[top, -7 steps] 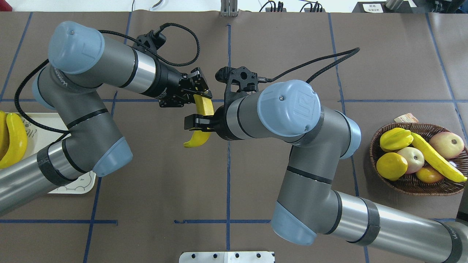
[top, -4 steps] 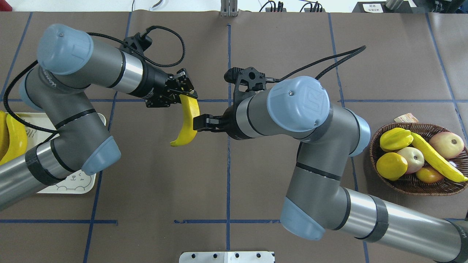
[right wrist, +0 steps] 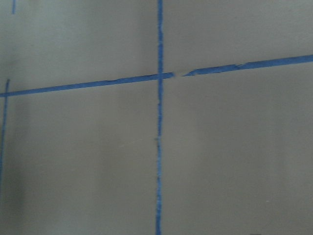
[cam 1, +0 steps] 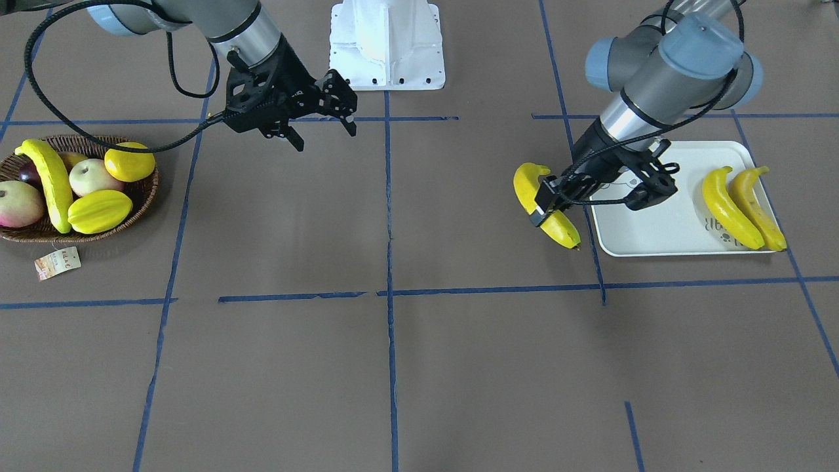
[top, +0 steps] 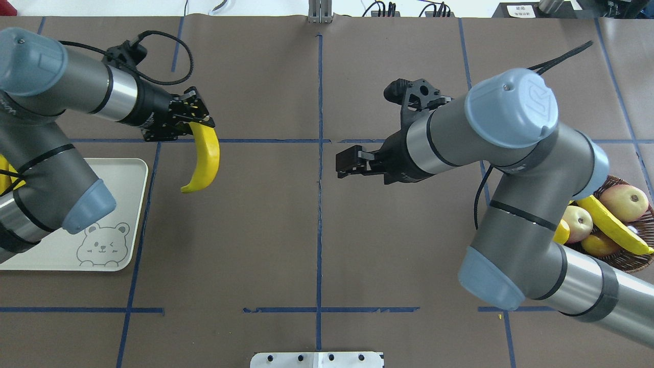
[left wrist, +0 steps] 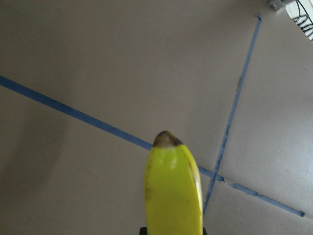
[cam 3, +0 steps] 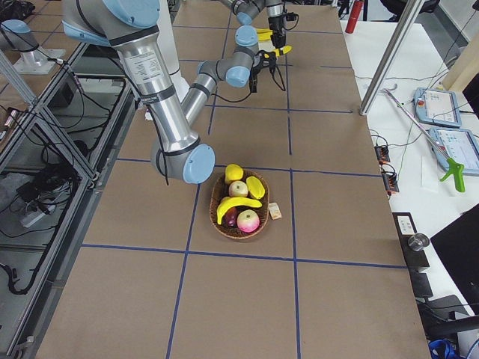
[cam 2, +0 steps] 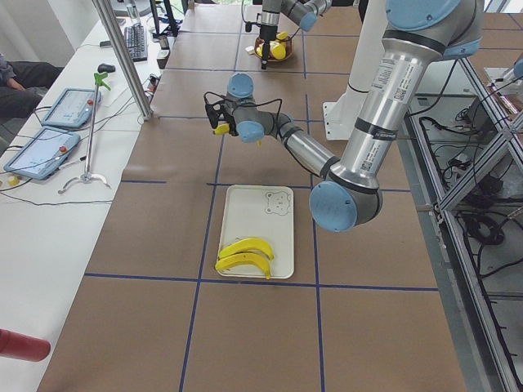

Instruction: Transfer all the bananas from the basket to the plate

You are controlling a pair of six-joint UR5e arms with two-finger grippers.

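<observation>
Banana (top: 204, 158) nearest: the left gripper (top: 198, 124) is clamped around its middle, and the fruit curves down from the jaws over bare table (top: 255, 230). Just beside that gripper, on its arm's side, lies the bear-face plate (top: 130, 204). Two bananas (cam 1: 727, 204) lie side by side along the plate edge farthest from the gripper. Well apart, past the table's middle, the right gripper (top: 341, 162) stands spread and empty. Beyond it, the wicker basket (cam 1: 145, 193) holds one banana (cam 1: 52, 183) among a star fruit (cam 1: 98, 211), a lemon (cam 1: 129, 164) and apples (cam 1: 92, 177).
</observation>
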